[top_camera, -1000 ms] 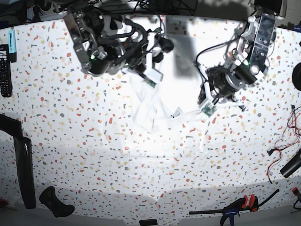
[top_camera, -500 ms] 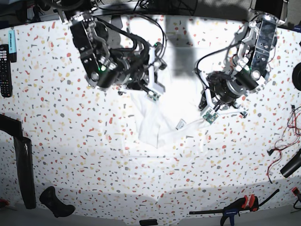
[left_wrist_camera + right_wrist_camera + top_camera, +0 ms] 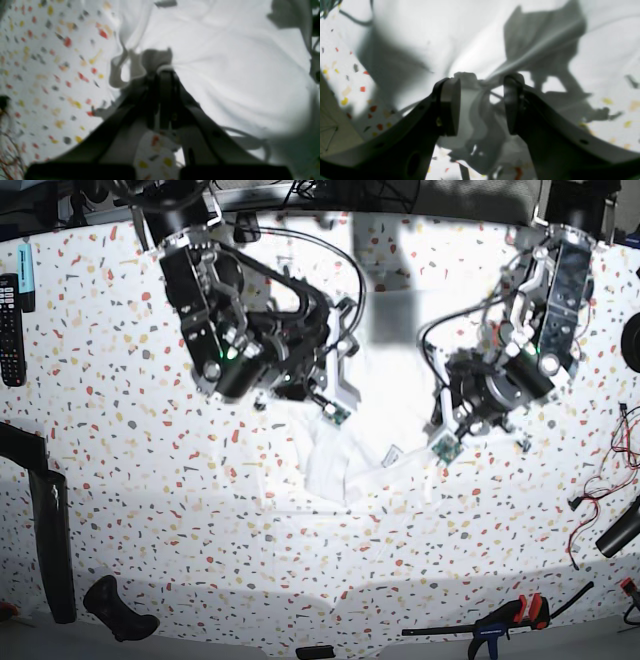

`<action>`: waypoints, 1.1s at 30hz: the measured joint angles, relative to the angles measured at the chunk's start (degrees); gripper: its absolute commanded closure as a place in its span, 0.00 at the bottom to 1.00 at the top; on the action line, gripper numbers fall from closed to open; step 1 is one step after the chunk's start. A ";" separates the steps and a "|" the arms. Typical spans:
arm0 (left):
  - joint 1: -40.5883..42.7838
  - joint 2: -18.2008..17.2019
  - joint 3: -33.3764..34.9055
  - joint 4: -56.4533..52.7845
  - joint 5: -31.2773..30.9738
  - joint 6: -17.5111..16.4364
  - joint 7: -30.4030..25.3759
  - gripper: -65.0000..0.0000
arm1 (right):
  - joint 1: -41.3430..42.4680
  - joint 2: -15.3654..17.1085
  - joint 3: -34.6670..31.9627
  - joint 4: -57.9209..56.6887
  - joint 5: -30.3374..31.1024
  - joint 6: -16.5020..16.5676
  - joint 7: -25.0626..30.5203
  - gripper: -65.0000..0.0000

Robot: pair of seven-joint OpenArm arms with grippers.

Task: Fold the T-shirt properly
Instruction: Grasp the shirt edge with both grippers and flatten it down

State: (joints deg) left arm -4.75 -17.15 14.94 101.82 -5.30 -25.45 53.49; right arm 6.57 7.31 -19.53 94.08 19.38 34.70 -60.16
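Since a second ago both my arms have come down the table toward its near edge, and the T-shirt (image 3: 345, 455) has come with them: its bunched lower fold now lies lower on the tabletop (image 3: 200, 530) than it did, and the cloth between my grippers is slacker.

In the base view, my right gripper (image 3: 335, 408) sits at the shirt's upper left corner and my left gripper (image 3: 445, 448) at its right edge. The shirt lies crumpled between them in the middle of the speckled table, with a small label (image 3: 390, 453) showing near its lower edge. A remote (image 3: 9, 330) lies at the far left, a clamp (image 3: 510, 617) near the front right edge, and red wires (image 3: 612, 480) at the right. I see no box, tray or other container in this view.

From the left wrist camera, my left gripper (image 3: 162, 71) has its jaws pressed together on a pinched bunch of the T-shirt (image 3: 225, 62), and creases fan out from the pinch. Speckled tabletop (image 3: 50, 62) shows beside the cloth on the left.

From the right wrist camera, my right gripper (image 3: 481, 100) has its jaws well apart, with a fold of the T-shirt (image 3: 432, 32) hanging loosely between the two pads (image 3: 450, 105). Neither pad visibly presses on the cloth; it is not clamped.
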 measured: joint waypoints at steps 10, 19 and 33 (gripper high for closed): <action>-6.78 -2.51 0.04 0.02 -0.31 0.04 0.39 1.00 | 4.59 0.00 0.02 0.04 0.02 -1.51 -0.15 0.57; -4.61 -2.54 0.07 0.02 -5.46 0.20 0.94 1.00 | 5.31 0.00 -0.02 0.04 4.76 -1.92 -0.17 0.57; -4.63 -2.54 0.07 0.02 -0.96 4.15 0.92 0.43 | 5.38 0.00 -0.02 0.04 4.37 -1.92 4.00 0.57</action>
State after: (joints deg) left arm -9.39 -19.68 15.00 101.84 -6.26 -21.30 54.41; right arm 11.94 7.31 -19.55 94.13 23.75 32.77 -56.16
